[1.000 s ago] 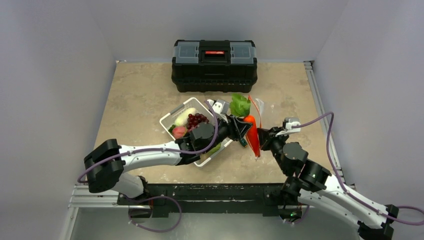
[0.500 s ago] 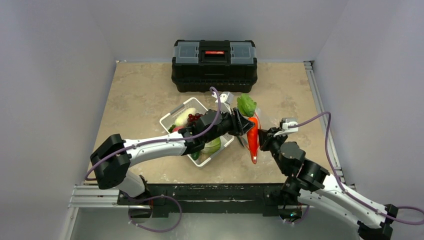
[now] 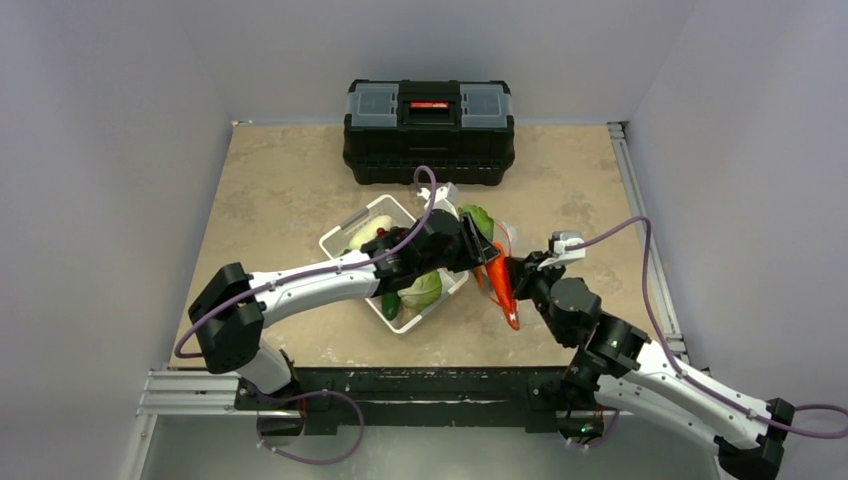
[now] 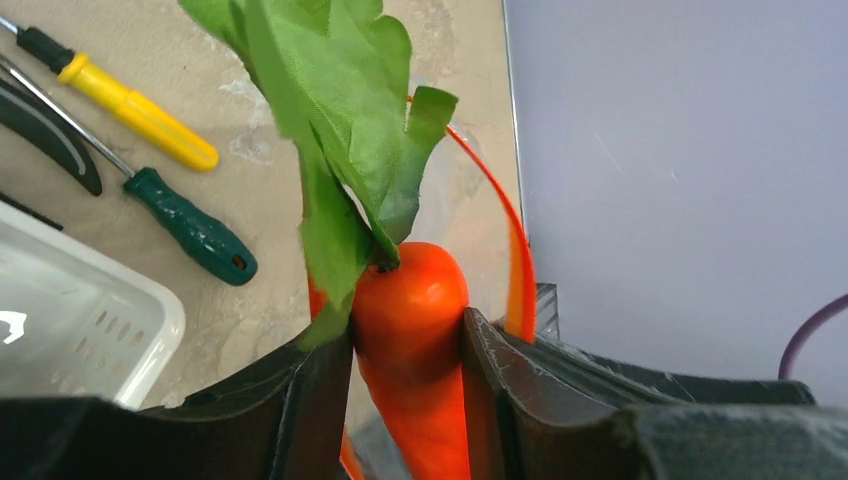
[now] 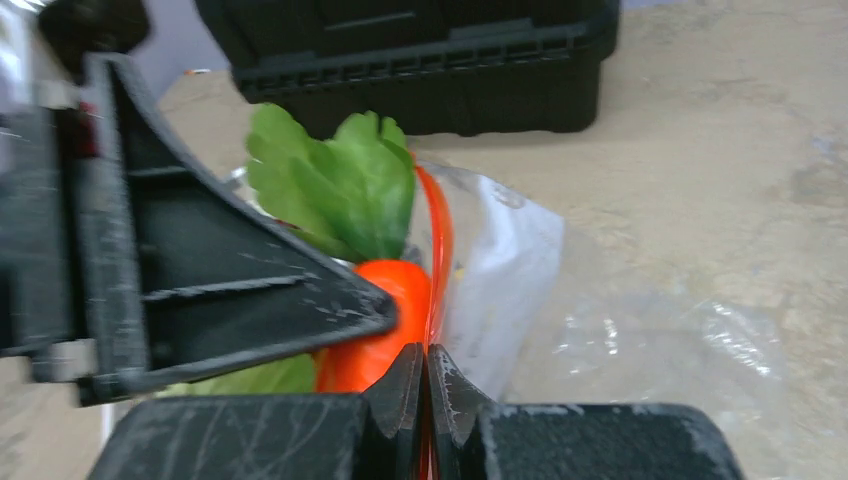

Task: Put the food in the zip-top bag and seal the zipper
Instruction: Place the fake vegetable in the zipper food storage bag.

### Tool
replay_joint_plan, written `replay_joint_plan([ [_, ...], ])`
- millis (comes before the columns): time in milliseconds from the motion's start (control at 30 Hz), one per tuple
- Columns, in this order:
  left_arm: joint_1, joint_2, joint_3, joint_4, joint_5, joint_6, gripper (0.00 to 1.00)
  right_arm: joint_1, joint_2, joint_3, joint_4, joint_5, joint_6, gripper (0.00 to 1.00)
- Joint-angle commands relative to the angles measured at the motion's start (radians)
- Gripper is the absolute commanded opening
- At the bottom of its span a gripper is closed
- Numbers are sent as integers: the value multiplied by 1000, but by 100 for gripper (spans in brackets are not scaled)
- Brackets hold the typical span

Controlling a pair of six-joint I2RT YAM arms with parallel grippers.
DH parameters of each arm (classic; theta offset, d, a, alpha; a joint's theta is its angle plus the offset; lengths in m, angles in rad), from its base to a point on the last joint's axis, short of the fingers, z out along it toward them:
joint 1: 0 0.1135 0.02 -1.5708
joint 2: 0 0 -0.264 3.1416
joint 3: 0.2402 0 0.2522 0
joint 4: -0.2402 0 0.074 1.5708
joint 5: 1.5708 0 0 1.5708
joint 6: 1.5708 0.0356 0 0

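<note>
**CARROT AT BAG MOUTH: LOADING STEP**

Left gripper (image 4: 405, 385): clenched on the orange toy carrot with green leafy top (image 4: 410, 300), poised at the mouth of the clear crinkly zip-top bag (image 5: 520, 260). Right gripper (image 5: 426, 375): pinched shut on the thin orange-red zipper strip (image 5: 438, 240), holding that mouth up. Likely next: lower the carrot inside, then release. Left wrist view alone shows the yellow-handled screwdriver (image 4: 140, 115) on the tabletop (image 4: 235, 170); it and the overhead view both show the white slotted basket (image 3: 345, 222).

Left arm (image 3: 310, 285) reaching forward and rightward, left gripper (image 4: 405, 355) clamping the carrot (image 4: 410, 295), right arm (image 3: 660, 375) angled leftward, right gripper (image 5: 425, 395) pinched tight on the zipper (image 5: 437, 230).
</note>
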Motion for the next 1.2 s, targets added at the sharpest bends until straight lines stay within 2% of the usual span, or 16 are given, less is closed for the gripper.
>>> replay_joint_plan([
  [0, -9, -17, -21, -39, 38, -78, 0, 13, 15, 84, 163, -70, -9, 0],
  [200, 23, -6, -3, -19, 109, -74, 5, 13, 34, 72, 243, -208, -86, 0],
  [333, 45, 8, 30, -34, 160, -48, 10, 14, 46, 82, 227, -209, -82, 0],
  [400, 47, -5, 24, -31, 160, -37, 19, 13, 53, 96, 201, -178, -69, 0],
  [533, 47, -59, -17, -11, 153, -7, 47, 13, 73, 141, 107, -131, -38, 0],
  [633, 48, -110, -41, -22, 157, 25, 61, 13, 77, 166, 37, -104, -10, 0],
  [700, 49, -146, -43, -51, 165, 56, 67, 13, 77, 179, 2, -97, 11, 0],
  [867, 63, -202, -22, -109, 229, 114, 75, 13, 78, 212, -78, -66, 32, 0],
  [933, 68, -213, -8, -141, 260, 135, 89, 13, 93, 237, -119, -56, 41, 0],
  [967, 68, -221, -8, -155, 269, 142, 93, 13, 104, 251, -136, -56, 43, 0],
  [1167, 68, -306, -76, -101, 319, 107, 94, 13, 133, 250, -119, -39, -3, 0],
])
